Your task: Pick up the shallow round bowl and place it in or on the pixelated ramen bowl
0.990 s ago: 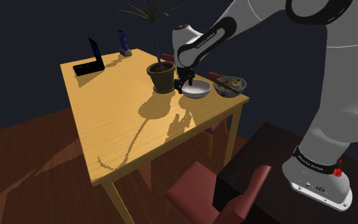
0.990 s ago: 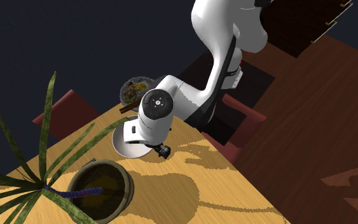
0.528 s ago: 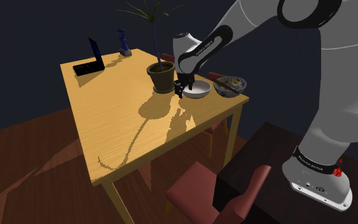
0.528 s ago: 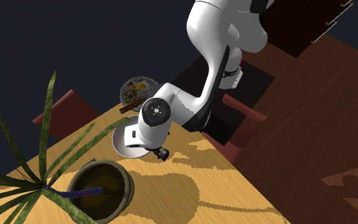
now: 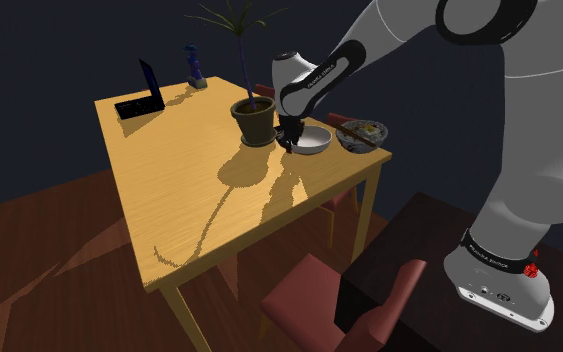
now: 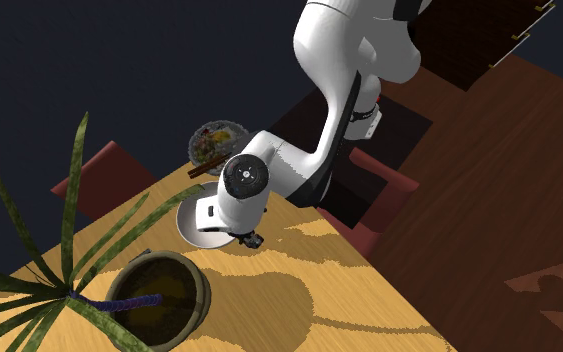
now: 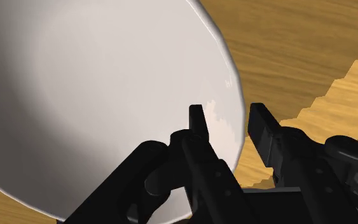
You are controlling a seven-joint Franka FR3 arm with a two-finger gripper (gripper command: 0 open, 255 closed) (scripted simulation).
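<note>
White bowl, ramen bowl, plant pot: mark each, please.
White bowl (image 7: 107,95): wrist view, inner surface.
Ramen bowl (image 5: 363,146): shoulder view, outer wall.
Plant pot (image 5: 256,128): shoulder view, side wall.

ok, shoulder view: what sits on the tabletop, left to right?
black laptop → blue figurine → potted plant → shallow white bowl → ramen bowl. The claw overlaps the white bowl's rim, so it is left out.

The bowl (image 7: 95,95) is white, smooth and a bit shiny. The table (image 5: 179,190) is light wood with grain lines. The fingers (image 7: 199,124) are black and dull. The floor (image 6: 509,190) is dark wood.
</note>
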